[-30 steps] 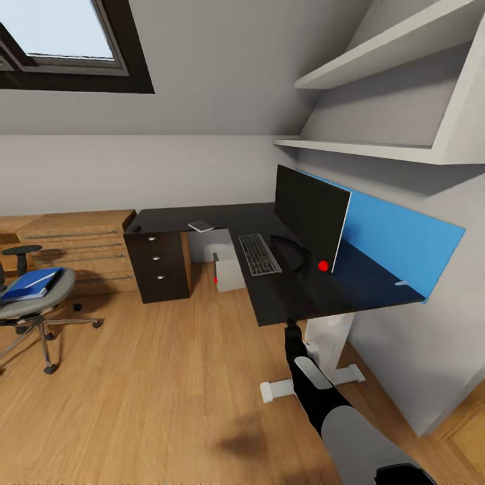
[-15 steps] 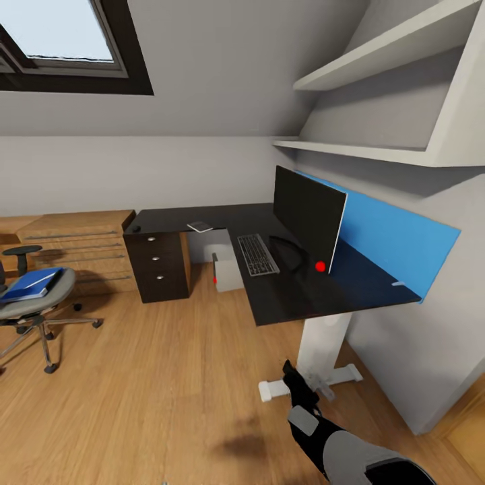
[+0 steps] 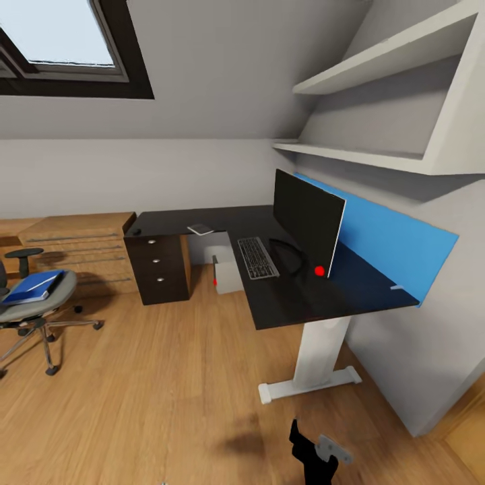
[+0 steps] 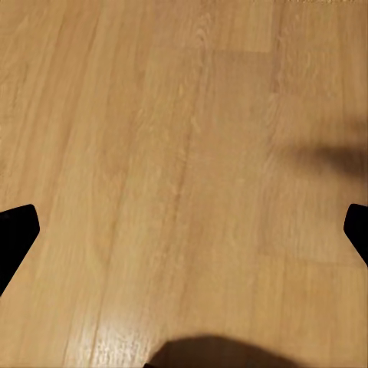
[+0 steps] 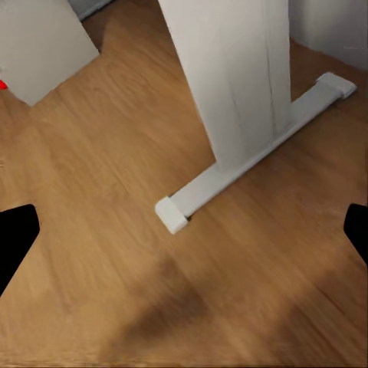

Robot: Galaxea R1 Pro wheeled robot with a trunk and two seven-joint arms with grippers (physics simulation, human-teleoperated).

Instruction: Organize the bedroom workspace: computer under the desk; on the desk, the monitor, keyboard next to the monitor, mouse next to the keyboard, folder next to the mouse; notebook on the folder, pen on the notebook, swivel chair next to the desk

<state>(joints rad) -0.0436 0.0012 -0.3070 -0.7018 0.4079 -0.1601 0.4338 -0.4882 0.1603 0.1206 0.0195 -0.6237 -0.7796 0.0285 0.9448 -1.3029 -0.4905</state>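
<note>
Left to right, head view.

Grey-seated swivel chair with black armrests and metal star base (image 3: 34, 303): far off from both sets of fingers, well apart from the surface. It carries the flat bright-blue folder (image 3: 30, 285) on the seat, so that's the pickup point, not yet moved.

Light-wood drawer chest with bar handles (image 3: 81, 246) is behind the chair, not part of the job.

Long black L-shaped desk (image 3: 283, 296): black drawer unit with round silver knobs (image 3: 160, 268) under its far end. On the surface above that unit, a small black oval mouse (image 3: 137, 231), and further along a thin dark notebook with white page edge (image 3: 200, 228). Pen too small to make out.

Boxy light-grey computer tower with red dot (image 3: 226, 273) sits on the floor under the desk, already where it belongs.

Slim grey-framed keyboard with dark keys (image 3: 258, 256) lies just beside the wide black monitor on a ring base (image 3: 308, 222), both on the surface. Mouse is well apart from the keyboard, so that needs relocating.

Right gripper (image 3: 312, 450) is low over the wood plank floor, short of the white desk leg with its flat foot (image 5: 244, 123). Right fingers (image 5: 15, 241) apart, nothing between them. Left fingers (image 4: 14, 234) likewise apart, over bare floor.

Judgement: arms tucked for driving; chair is likely the next stop.
</note>
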